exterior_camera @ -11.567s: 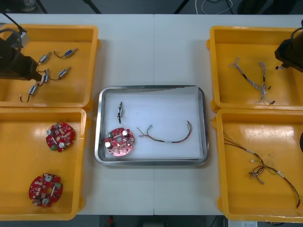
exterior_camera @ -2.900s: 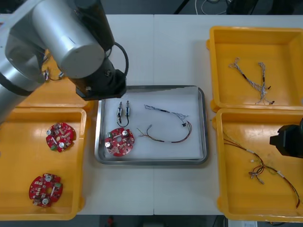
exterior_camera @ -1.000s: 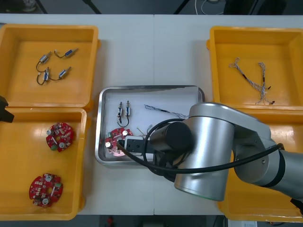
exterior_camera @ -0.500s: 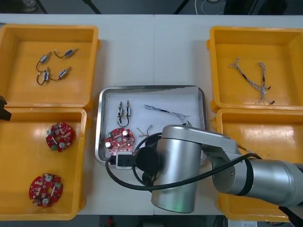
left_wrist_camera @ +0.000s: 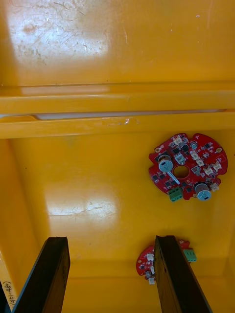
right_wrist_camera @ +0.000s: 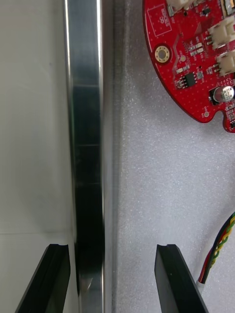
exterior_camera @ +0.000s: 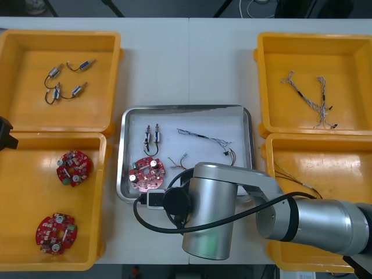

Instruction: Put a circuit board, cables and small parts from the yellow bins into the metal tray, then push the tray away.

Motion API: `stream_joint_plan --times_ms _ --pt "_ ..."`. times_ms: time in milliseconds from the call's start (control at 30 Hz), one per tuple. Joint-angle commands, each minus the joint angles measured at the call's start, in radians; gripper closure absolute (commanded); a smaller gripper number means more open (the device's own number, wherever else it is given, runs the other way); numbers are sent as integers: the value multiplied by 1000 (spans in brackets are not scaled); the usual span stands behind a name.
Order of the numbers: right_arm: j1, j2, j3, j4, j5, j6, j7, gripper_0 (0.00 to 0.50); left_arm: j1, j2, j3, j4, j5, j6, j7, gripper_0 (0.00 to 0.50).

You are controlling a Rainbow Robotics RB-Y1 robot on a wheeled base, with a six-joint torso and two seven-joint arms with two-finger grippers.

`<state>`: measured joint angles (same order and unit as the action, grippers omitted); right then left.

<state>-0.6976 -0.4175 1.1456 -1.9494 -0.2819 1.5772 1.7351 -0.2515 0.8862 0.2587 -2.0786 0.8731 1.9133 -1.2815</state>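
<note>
The metal tray (exterior_camera: pixel 186 108), white inside, holds a red circuit board (exterior_camera: pixel 146 173), two small metal parts (exterior_camera: pixel 152 135), a thin twisted cable (exterior_camera: pixel 203 138) and a red and yellow cable (exterior_camera: pixel 231 154). My right arm (exterior_camera: pixel 215 221) covers the tray's near edge. In the right wrist view my right gripper (right_wrist_camera: pixel 111 279) is open, one finger on each side of the tray's rim (right_wrist_camera: pixel 88 122), with the board (right_wrist_camera: pixel 196 58) and the red and yellow cable (right_wrist_camera: pixel 220 244) beyond. My left gripper (left_wrist_camera: pixel 111 274) is open over the near left bin, where two boards (left_wrist_camera: pixel 188 166) lie.
The far left yellow bin (exterior_camera: pixel 23 116) holds small metal parts (exterior_camera: pixel 64 81). The near left bin (exterior_camera: pixel 17 244) holds two boards (exterior_camera: pixel 74 167). Twisted cables (exterior_camera: pixel 311 99) lie in the far right bin. My left arm (exterior_camera: pixel 4 132) sits at the table's left edge.
My right arm has moved slightly toward the table's near side, uncovering a little more of the tray's inside, and still stands at the tray's near rim. The left arm has barely moved.
</note>
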Motion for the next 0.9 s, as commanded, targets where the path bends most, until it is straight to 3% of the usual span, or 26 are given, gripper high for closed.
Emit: stream_joint_plan --times_ms 33,133,200,233,267,300,333,900 --pt "-19 33 20 7 21 -17 3 0 17 -9 33 -12 -11 7 57 0" --pt "-19 36 20 7 23 -14 3 16 17 -9 33 -12 -11 7 57 0" --pt "-20 40 20 7 23 -9 1 247 17 -9 33 -12 -11 7 57 0" --pt "-19 40 20 7 23 -8 0 299 17 -9 33 -12 -11 7 57 0" --pt "-20 45 20 7 26 -5 -2 412 17 -9 33 -12 -11 7 57 0" --pt "-19 46 20 7 32 -2 -3 484 17 -9 33 -12 -11 7 57 0" --pt "-20 48 20 7 35 0 -3 500 17 -9 33 -12 -11 7 57 0" --pt "-37 25 19 7 135 0 -5 500 17 -9 33 -12 -11 7 57 0"
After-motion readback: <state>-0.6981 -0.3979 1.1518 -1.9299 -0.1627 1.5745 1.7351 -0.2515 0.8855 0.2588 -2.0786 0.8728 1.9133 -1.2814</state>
